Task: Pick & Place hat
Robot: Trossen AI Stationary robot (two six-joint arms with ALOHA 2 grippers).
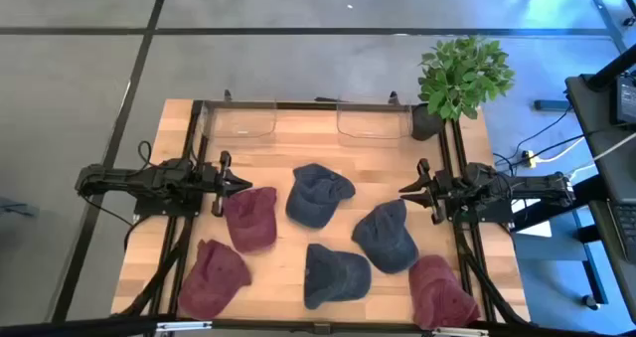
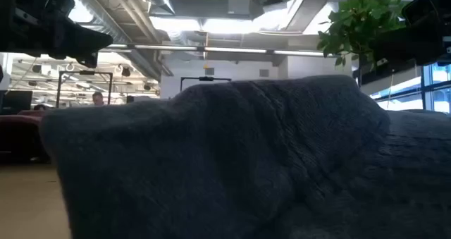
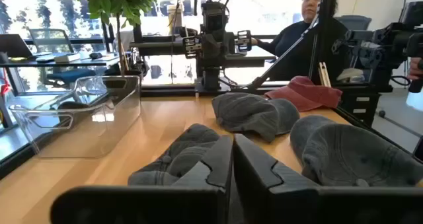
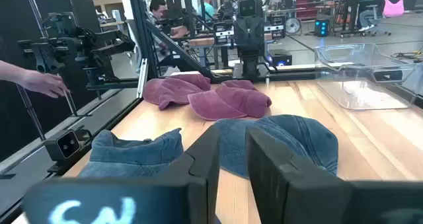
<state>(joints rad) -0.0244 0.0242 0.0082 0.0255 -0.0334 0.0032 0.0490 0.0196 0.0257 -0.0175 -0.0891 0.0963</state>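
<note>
Wooden slats form the bench [image 1: 288,143], framed by dark rails and set on a grey floor, with a potted plant [image 1: 462,77] at its far right corner and two clear plastic bins [image 1: 243,118] along the far edge. Six caps lie scattered over the boards: three blue ones, namely the blue cap at centre [image 1: 318,195], the blue cap toward the right [image 1: 386,236] and the blue cap at the near edge [image 1: 333,274], and three maroon ones, namely the maroon cap on the left [image 1: 251,217], the maroon cap at the near left corner [image 1: 212,275] and the maroon cap at the near right corner [image 1: 437,291]. None is lifted.

At the left rail, the left gripper [image 1: 225,181] hangs level just beside the left maroon cap, its jaws nearly closed with only a thin slit between them in the left wrist view, gripping nothing. At the right rail, the right gripper [image 1: 418,190] points inward near the right blue cap, its jaws set a narrow gap apart and empty. A person [image 3: 307,22] sits beyond the bench in the room behind.
</note>
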